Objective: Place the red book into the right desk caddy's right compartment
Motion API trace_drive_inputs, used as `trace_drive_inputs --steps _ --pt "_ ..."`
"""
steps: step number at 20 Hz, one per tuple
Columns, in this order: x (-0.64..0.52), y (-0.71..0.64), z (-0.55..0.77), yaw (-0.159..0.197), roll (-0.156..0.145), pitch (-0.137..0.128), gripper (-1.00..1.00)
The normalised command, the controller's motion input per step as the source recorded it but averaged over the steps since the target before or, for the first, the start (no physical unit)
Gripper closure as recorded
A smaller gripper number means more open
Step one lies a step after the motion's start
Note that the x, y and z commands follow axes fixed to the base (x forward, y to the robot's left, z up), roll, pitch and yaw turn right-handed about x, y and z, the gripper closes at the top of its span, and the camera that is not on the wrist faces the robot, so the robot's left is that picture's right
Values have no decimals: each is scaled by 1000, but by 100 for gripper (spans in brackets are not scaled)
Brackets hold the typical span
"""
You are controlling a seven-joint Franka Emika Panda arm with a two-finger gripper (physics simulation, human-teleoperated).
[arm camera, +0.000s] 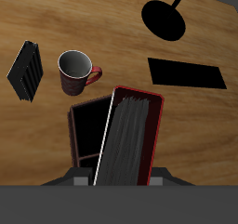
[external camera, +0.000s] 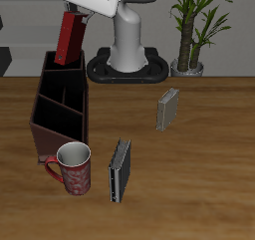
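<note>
Fingers are hidden behind the gripper (external camera: 78, 12) body at the upper left of the exterior frame, yet they pinch the red book (external camera: 69, 39), which hangs tilted in the air above the far end of the desk caddy (external camera: 62, 113). Below the caddy stands a dark-red mug (external camera: 72, 169), then a dark grey-black book (external camera: 120, 171); a small grey book (external camera: 168, 109) stands right of centre.

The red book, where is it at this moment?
The red book hangs in the hand, lifted above the far end of the desk caddy, behind the mug.
</note>
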Motion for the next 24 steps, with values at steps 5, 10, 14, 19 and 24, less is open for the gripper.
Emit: trace_drive_inputs --steps 5,10,14,19,24 --pt "-420 -217 14 28 -37 -5 100" --pt "-346 -278 -104 22 -48 32 100" --pt "-292 -364 -24 14 -114 2 100" --pt "-207 -350 -61 -1 -132 41 100" --pt "-164 -172 -54 8 -56 13 100"
